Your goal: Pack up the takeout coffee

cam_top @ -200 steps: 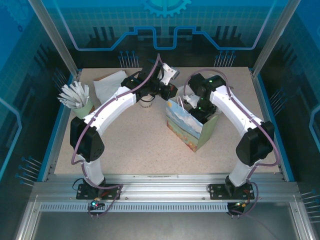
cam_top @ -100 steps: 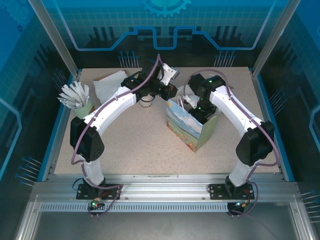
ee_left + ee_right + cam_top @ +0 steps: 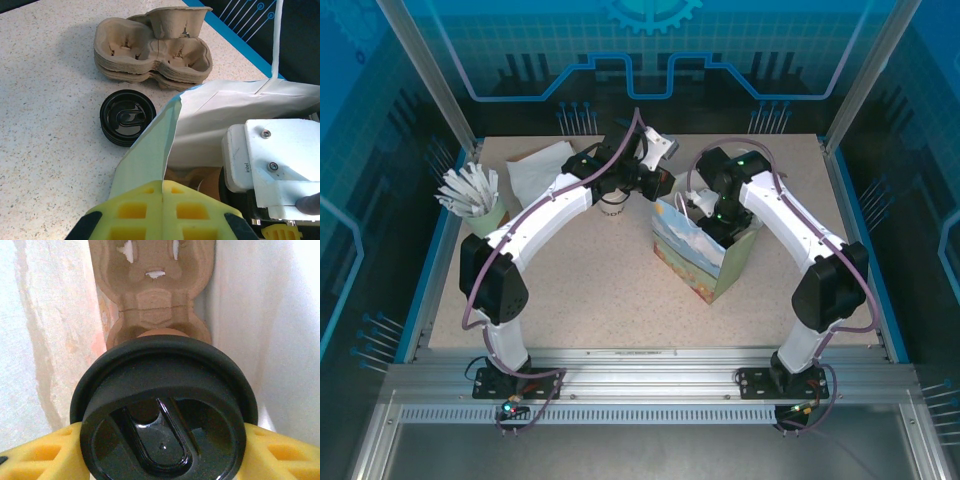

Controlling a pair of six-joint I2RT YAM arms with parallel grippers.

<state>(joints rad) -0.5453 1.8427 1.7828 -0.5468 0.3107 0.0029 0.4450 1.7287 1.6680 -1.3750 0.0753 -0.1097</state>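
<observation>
The takeout coffee [image 3: 162, 415], seen from above by its round black lid, hangs inside the paper bag [image 3: 705, 255]. My right gripper [image 3: 162, 452] is shut on it, one yellow finger on each side under the lid. Below the cup, a brown pulp cup carrier [image 3: 157, 295] lies at the bag's bottom between its white walls. My left gripper [image 3: 164, 187] is shut on the bag's pale green rim [image 3: 150, 150] at its left corner, holding the mouth open. From above, the left gripper [image 3: 658, 190] sits at the bag's back left and the right gripper [image 3: 705, 212] reaches down into it.
A stack of loose black lids [image 3: 126, 116] and a stack of pulp carriers [image 3: 152, 47] lie just beyond the bag. White paper cups [image 3: 613, 205] stand under the left arm. A green cup of white sticks [image 3: 475, 195] and napkins [image 3: 540, 165] are at the back left.
</observation>
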